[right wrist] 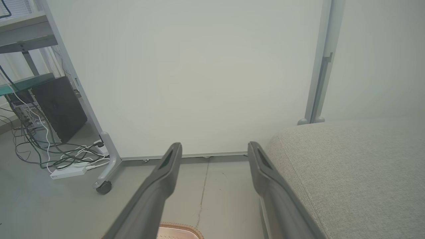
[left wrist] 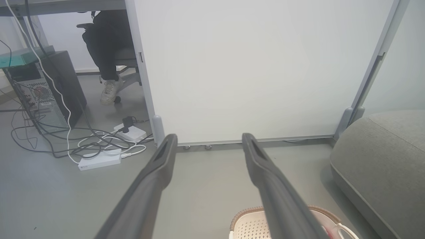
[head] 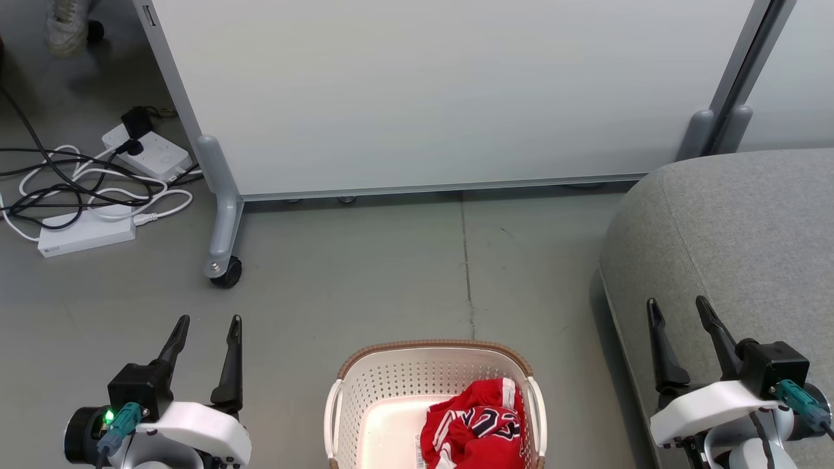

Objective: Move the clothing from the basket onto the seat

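Both grippers sit low in the head view, the left gripper [head: 210,320] at lower left and the right gripper [head: 676,303] at lower right, each with its two dark fingers spread wide and nothing between them.

At bottom centre stands the basket [head: 433,345], cream perforated plastic with a brown rim and a white handle on each side. The clothing [head: 475,423] lies inside it, crumpled in the right half: bright red fabric with white stripes and navy-and-white lettering. The basket's left half shows its bare pale bottom.

The seat [head: 736,221] takes up the right of the frame, grey woven fabric with a rounded edge; the right gripper shows in front of its lower part.

The floor [head: 365,280] is smooth grey with a thin joint line running up from the basket. A white partition panel [head: 443,91] on a grey frame with a castor [head: 228,270] spans the top. At upper left lie white power strips [head: 150,153] and tangled cables [head: 78,189], with a pale shoe [head: 65,26] in the corner.
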